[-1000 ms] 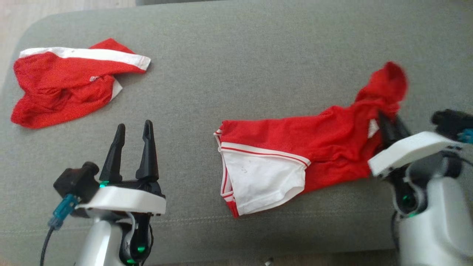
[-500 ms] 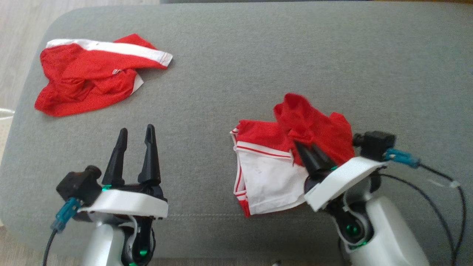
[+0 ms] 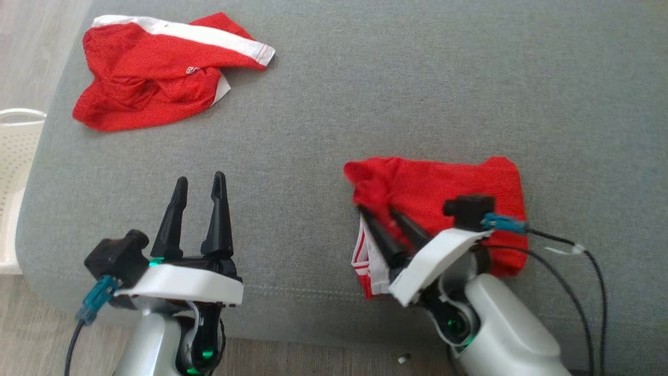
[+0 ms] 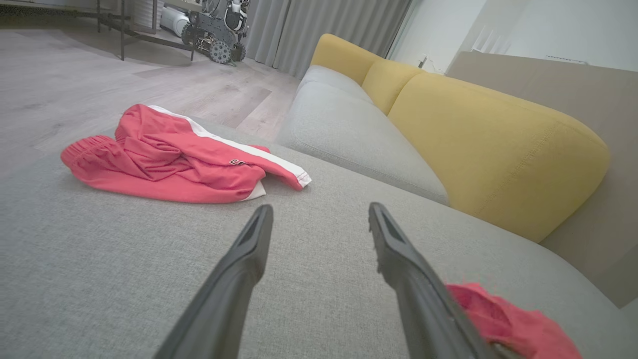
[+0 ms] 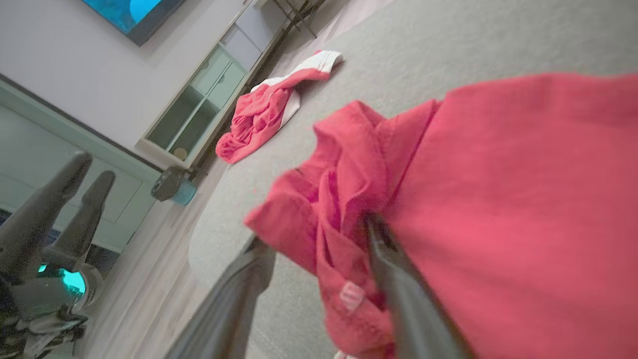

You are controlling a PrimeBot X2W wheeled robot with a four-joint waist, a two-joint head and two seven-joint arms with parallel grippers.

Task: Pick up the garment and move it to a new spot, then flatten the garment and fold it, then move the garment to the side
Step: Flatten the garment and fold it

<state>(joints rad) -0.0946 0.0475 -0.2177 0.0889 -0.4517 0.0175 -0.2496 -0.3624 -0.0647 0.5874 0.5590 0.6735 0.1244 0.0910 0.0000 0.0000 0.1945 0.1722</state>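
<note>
Red garment (image 3: 443,180) seen doubled over on grey cushion (image 3: 365,78). Right gripper (image 3: 376,209) spread, tips at garment's left edge, cloth bunched between. Left gripper (image 3: 200,177) spread, well apart.

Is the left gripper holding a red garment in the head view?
No, the left gripper stands open over the bare grey cushion, holding nothing.

Right gripper (image 3: 376,210) is covering near edge of red garment (image 3: 443,183); white perforated basket (image 3: 15,151) is running off left edge.
</note>
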